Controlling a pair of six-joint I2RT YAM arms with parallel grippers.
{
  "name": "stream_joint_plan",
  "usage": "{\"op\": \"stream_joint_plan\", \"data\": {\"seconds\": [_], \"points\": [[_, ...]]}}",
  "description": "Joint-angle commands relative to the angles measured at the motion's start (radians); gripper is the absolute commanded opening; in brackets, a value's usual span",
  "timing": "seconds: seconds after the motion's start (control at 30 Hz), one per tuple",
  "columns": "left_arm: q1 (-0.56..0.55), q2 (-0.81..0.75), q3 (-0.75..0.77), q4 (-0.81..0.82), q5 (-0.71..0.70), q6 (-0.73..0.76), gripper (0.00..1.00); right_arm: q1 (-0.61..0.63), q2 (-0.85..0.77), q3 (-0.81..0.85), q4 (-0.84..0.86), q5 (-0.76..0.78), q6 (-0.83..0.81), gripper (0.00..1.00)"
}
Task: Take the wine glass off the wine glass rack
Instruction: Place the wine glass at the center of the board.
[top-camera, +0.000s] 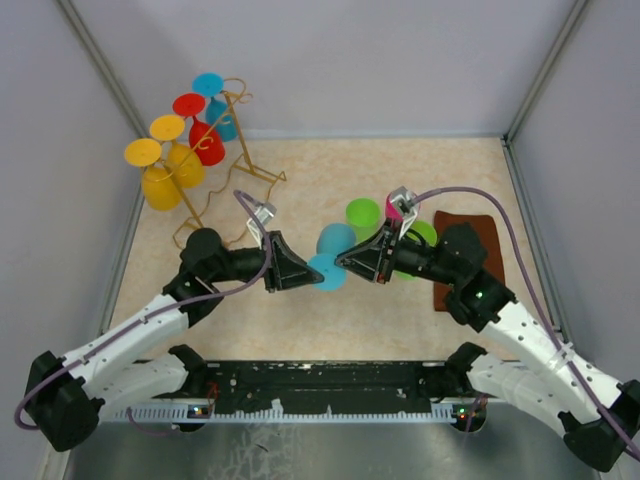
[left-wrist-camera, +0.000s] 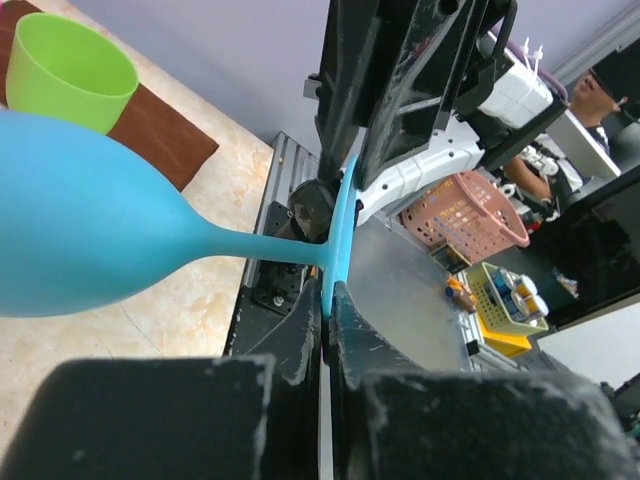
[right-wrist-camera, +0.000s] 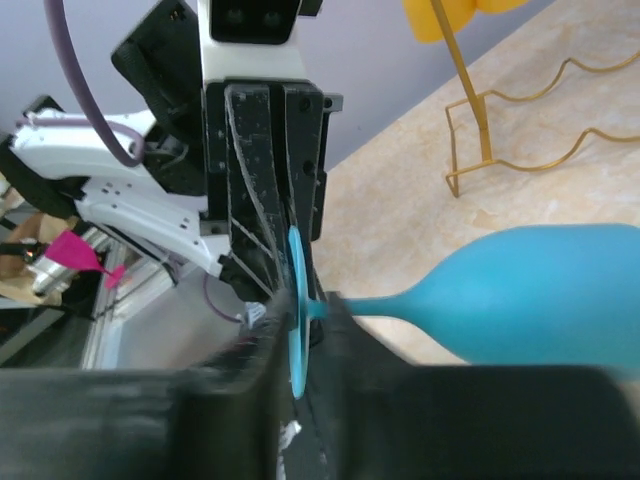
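Two arms reach inward over mid-table, elbows bent, meeting tip to tip. The left gripper (top-camera: 305, 268) is pinched shut and the right gripper (top-camera: 348, 258) is slightly open at opposite edges of the foot of a blue wine glass (top-camera: 336, 243), which is held sideways between them. It is well apart from the wine glass rack (top-camera: 245, 150) in the far-left corner, with bare table (top-camera: 330, 180) between. Four glasses hang on the rack: two yellow, one red, one blue. Two green cups (top-camera: 362, 213) stand near the right gripper, one by a brown mat (top-camera: 470, 240).

We find a beige marbled table (top-camera: 330, 330) carrying the golden wine glass rack (top-camera: 244, 140) at far left and a brown mat (top-camera: 478, 222) at right.
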Motion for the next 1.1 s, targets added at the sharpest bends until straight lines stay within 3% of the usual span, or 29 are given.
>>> {"op": "stream_joint_plan", "data": {"seconds": [0.0, 0.03, 0.07, 0.17, 0.27, 0.37, 0.43, 0.67, 1.07], "points": [[-0.031, -0.015, -0.01, -0.009, 0.049, 0.131, 0.0, 0.017, -0.04, 0.073, 0.024, 0.082, -0.065, 0.33], [-0.032, -0.025, -0.024, 0.0, 0.056, 0.154, 0.0, 0.016, -0.05, 0.074, 0.005, 0.117, -0.082, 0.49], [-0.032, -0.038, -0.04, 0.017, 0.066, 0.175, 0.0, 0.016, -0.06, 0.075, -0.015, 0.169, -0.094, 0.58], [-0.032, -0.075, -0.1, 0.092, 0.095, 0.227, 0.0, 0.016, -0.099, 0.072, -0.072, 0.316, -0.117, 0.74], [-0.033, -0.122, -0.159, 0.143, 0.089, 0.279, 0.0, 0.016, -0.132, 0.075, -0.154, 0.496, -0.117, 0.84], [-0.033, -0.154, -0.22, 0.204, 0.113, 0.317, 0.0, 0.014, -0.128, 0.088, -0.257, 0.674, -0.102, 0.87], [-0.033, -0.166, -0.255, 0.265, 0.134, 0.321, 0.0, 0.002, -0.11, 0.1, -0.308, 0.683, -0.078, 0.88], [-0.033, -0.177, -0.336, 0.474, 0.24, 0.308, 0.0, -0.167, -0.018, 0.066, -0.197, 0.165, 0.101, 0.89], [-0.033, -0.182, -0.357, 0.58, 0.328, 0.24, 0.0, -0.185, 0.153, 0.055, 0.02, -0.282, 0.218, 0.88]]}}
